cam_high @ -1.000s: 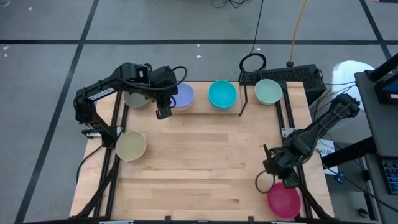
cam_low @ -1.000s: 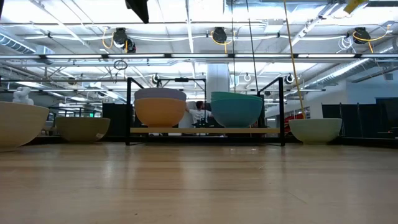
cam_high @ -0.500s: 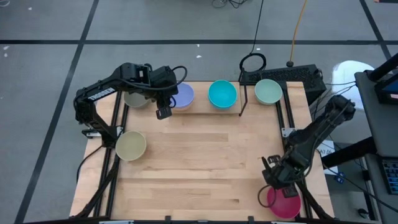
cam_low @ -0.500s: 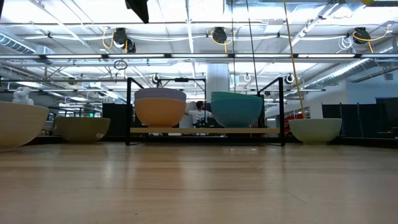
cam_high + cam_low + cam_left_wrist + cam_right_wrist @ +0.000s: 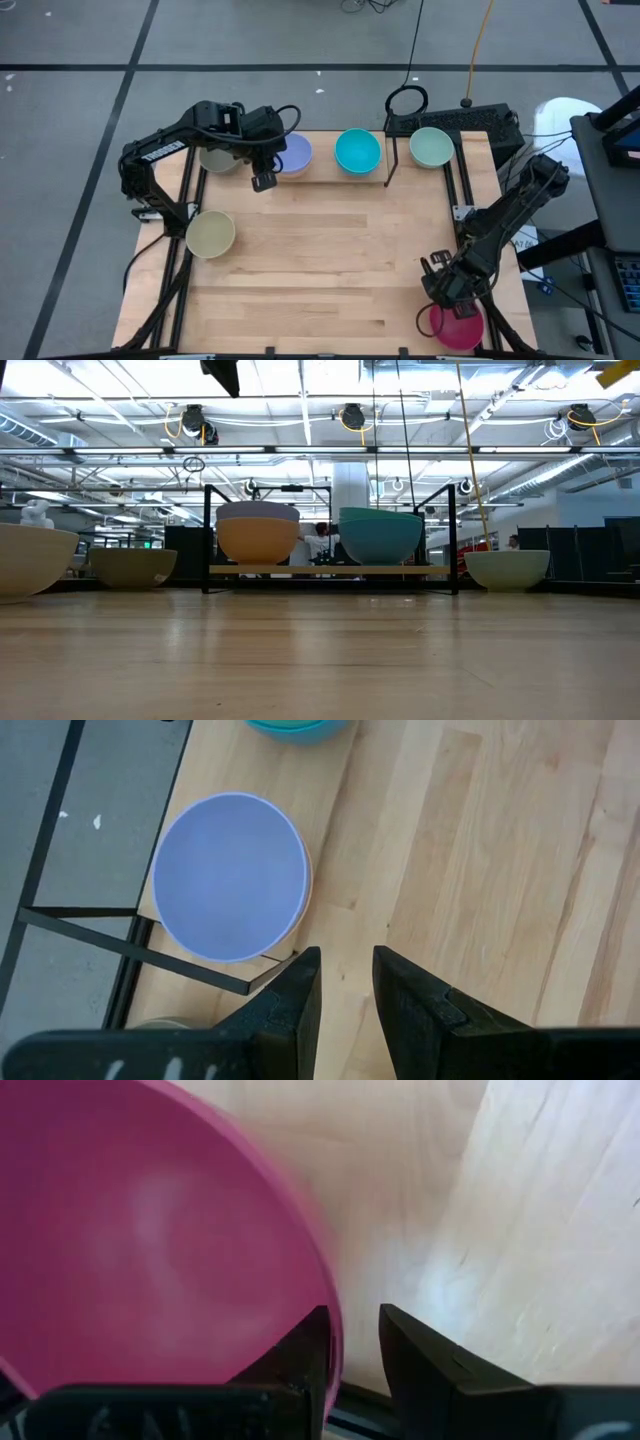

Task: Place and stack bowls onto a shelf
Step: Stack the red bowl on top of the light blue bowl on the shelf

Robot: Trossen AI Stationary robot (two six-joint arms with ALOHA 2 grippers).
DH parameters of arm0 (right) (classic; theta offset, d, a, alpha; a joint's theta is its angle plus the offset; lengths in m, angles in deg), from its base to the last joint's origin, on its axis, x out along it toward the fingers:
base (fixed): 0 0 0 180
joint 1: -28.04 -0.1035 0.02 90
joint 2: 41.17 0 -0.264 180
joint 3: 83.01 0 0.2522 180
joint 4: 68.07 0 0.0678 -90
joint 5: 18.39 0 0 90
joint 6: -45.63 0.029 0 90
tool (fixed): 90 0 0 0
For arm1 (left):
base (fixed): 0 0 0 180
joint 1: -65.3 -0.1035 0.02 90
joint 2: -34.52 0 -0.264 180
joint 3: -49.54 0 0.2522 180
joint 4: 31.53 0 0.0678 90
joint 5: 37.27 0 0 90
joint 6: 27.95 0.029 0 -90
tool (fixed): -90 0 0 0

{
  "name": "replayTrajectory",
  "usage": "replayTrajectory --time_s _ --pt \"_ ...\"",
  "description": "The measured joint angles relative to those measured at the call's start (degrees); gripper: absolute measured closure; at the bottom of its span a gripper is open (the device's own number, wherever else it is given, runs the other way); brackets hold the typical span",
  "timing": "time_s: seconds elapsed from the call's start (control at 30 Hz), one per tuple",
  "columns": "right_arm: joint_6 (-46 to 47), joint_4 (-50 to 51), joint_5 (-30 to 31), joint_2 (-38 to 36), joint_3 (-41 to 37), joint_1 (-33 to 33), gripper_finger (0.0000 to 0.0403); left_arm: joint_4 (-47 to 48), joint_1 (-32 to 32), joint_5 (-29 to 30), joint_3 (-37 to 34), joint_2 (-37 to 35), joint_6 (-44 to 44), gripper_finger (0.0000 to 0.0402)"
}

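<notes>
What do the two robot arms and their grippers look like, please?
Both arms are dark, nearly black, built of slim jointed links. The left arm bears a white label with dark lettering, and black cables loop near its wrist. Each gripper, left and right, has two flat, dark, blocky fingers.

The right arm covers part of the magenta bowl (image 5: 458, 326) from above; up close, its rim runs off the frame edge. On the shelf (image 5: 330, 570), the lavender bowl (image 5: 257, 511) shows only its rim above the orange bowl (image 5: 257, 538). A beige bowl (image 5: 30, 560) is cut off by the low view's edge.
</notes>
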Motion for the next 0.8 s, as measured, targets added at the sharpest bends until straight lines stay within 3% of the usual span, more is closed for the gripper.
replayTrajectory --time_s 0.2,0.4,0.63,0.8 --pt "2.6 -5.0 -2.4 0.0 -5.1 -0.1 0.0326 0.0 0.0 0.0 0.0 0.0 0.0 0.0302" --pt "2.1 -5.2 -4.6 -0.1 -6.0 0.1 0.0394 0.0 0.0 0.0 0.0 0.0 0.2 0.0302" --pt "1.4 -6.5 -4.3 -0.1 -6.0 2.5 0.04 -0.5 0.0 0.0 0.0 0.0 0.1 0.0302" --pt "-0.8 -6.9 0.2 -0.1 -4.5 7.5 0.0401 -0.5 0.0 0.0 0.0 0.0 0.0 0.0302"
